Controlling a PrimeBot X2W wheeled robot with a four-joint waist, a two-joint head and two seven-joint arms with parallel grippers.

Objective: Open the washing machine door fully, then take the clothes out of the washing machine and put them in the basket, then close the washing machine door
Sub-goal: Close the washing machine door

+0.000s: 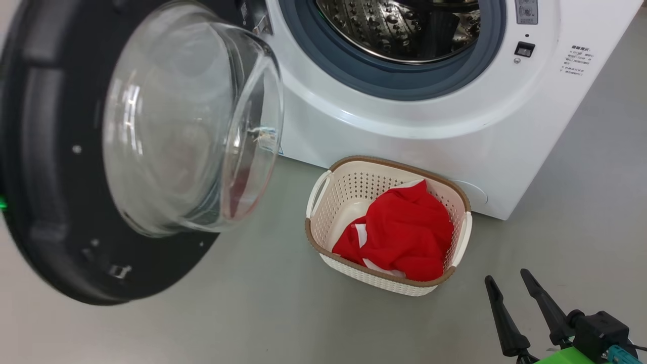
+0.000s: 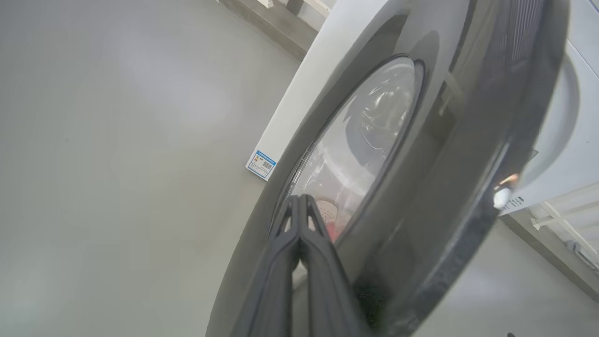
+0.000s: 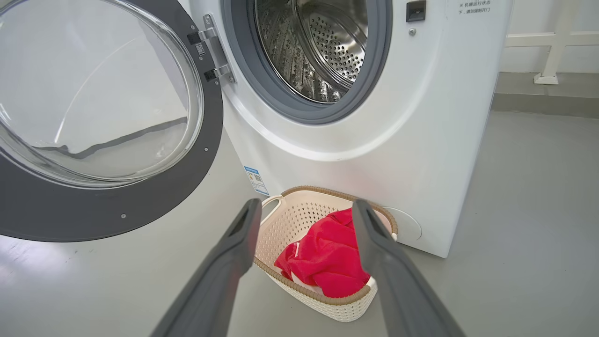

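The washing machine [image 1: 404, 126] is white, and its steel drum [image 3: 318, 51] looks bare inside. The washing machine door [image 1: 50, 202] hangs swung out to the left, its glass bowl [image 1: 192, 121] bulging toward me. In front of the machine, the basket [image 1: 349, 192] sits on the floor with the red clothes [image 1: 404, 232] inside. My right gripper [image 1: 507, 277] is open, low and right of the basket; in its wrist view the right gripper [image 3: 306, 206] frames the clothes [image 3: 327, 257]. My left gripper [image 2: 299, 199] is shut and empty, close against the door's glossy outer face [image 2: 421, 187].
Grey floor [image 1: 252, 313] spreads around the basket and under the door. A blue label [image 3: 256, 180] marks the machine's lower front, with a round cover [image 3: 407, 224] behind the basket. White railing [image 3: 557, 47] and a wall base run along the back right.
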